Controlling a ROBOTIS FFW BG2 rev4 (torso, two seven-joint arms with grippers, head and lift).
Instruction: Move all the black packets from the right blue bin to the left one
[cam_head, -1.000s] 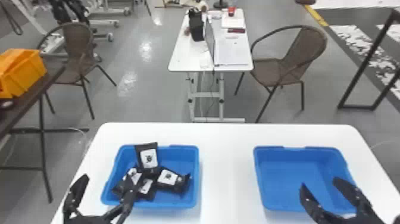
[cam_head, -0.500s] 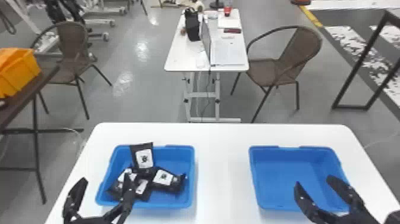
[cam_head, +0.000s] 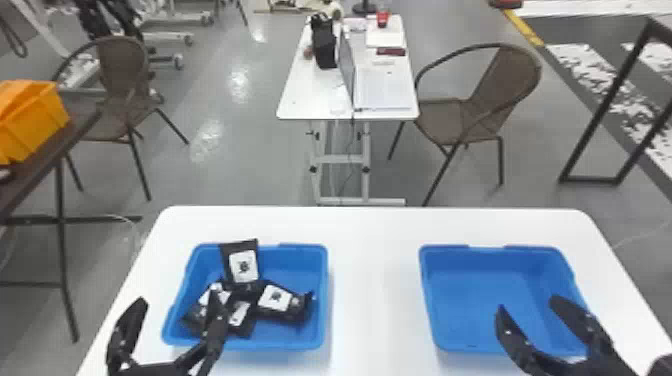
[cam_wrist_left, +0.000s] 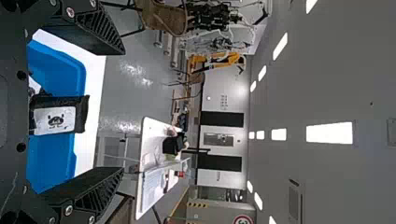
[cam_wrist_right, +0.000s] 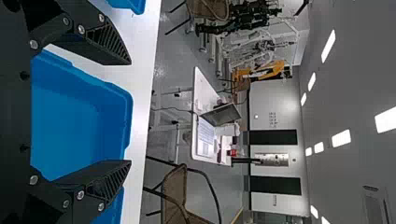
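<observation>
1. The left gripper (cam_head: 179, 298) stands apart-fingered, gripping nothing, by the near left part of the left blue bin (cam_head: 295, 265); that suits having let go.
2. The right gripper (cam_head: 527, 303) is likewise spread and unloaded, over the near right part of the right blue bin (cam_head: 470, 305), probably waiting.
3. Both arms come in low from the bottom edge, grippers pointing forward across the white table (cam_head: 375, 280) rather than down.
4. The black packets lie in the left blue bin: three white-labelled pouches (cam_head: 275, 300) overlap in a loose heap, likely dropped rather than arranged.
5. Behind them, one upright pouch (cam_head: 243, 266) leans at the far wall, its top above the rim; it could slip if nudged.
6. The right bin's visible floor is bare, so the transfer looks finished; withdrawing both arms seems next.
7. Farther off stands a laptop (cam_head: 346, 70).
</observation>
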